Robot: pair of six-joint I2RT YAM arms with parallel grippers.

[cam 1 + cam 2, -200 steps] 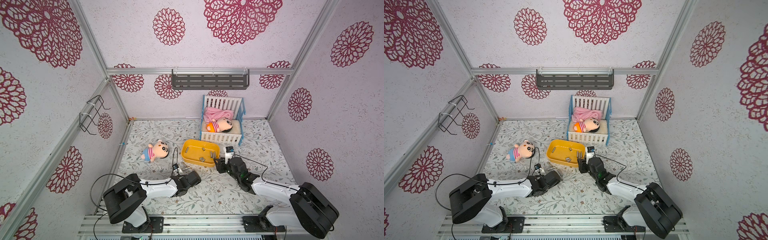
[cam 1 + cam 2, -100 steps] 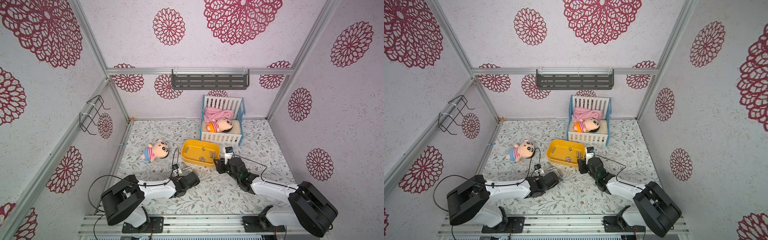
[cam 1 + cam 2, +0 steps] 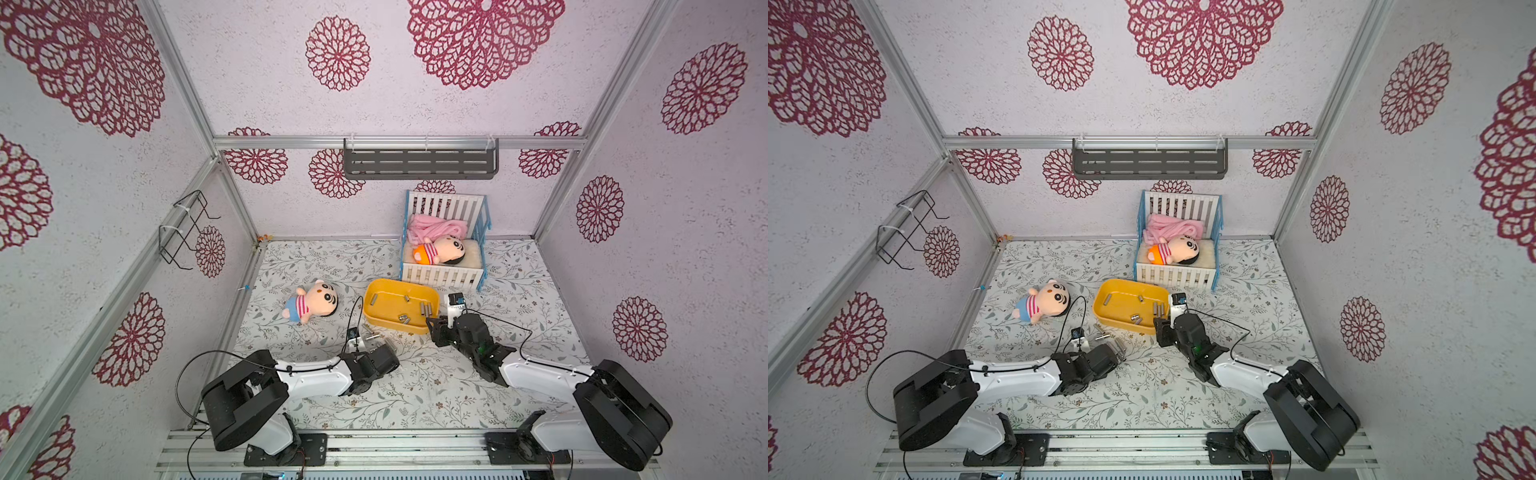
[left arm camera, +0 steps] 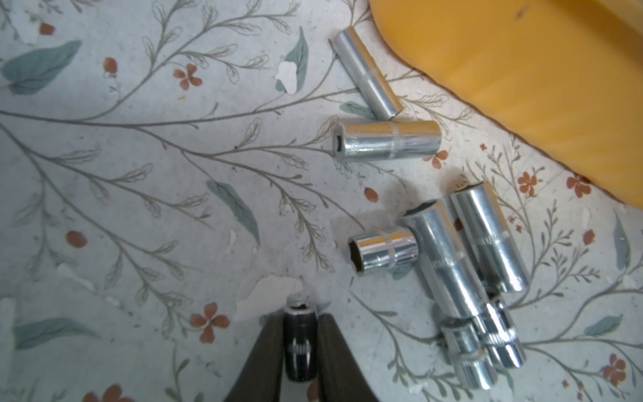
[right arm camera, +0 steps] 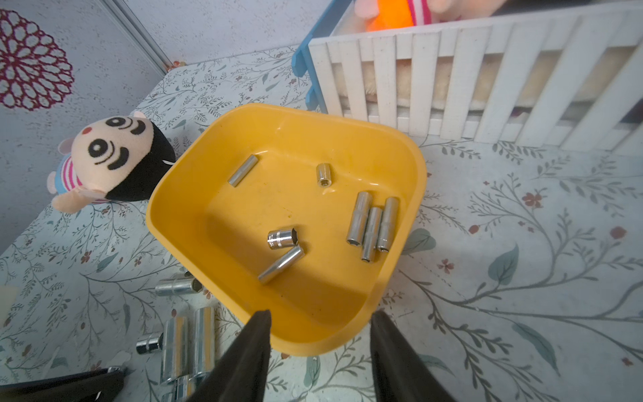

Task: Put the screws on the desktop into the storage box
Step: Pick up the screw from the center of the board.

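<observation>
Pinching one small screw [image 4: 300, 348] in the left hand [image 4: 300, 318], close to the counter [image 4: 139, 174]. Holding the right hand [image 5: 322, 315] open and empty, near the rim of the yellow box [image 5: 181, 222].

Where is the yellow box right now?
In both top views the storage box sits on the desktop just in front of the toy crib, with the loose doll to its left.

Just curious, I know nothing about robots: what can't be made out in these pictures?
Left wrist view: the screw in the left end effector is too shadowed to show detail.
Same view: the storage box is cut off by the edge; its inside is unseen.
Both top views: the loose screws are too small to count.
</observation>
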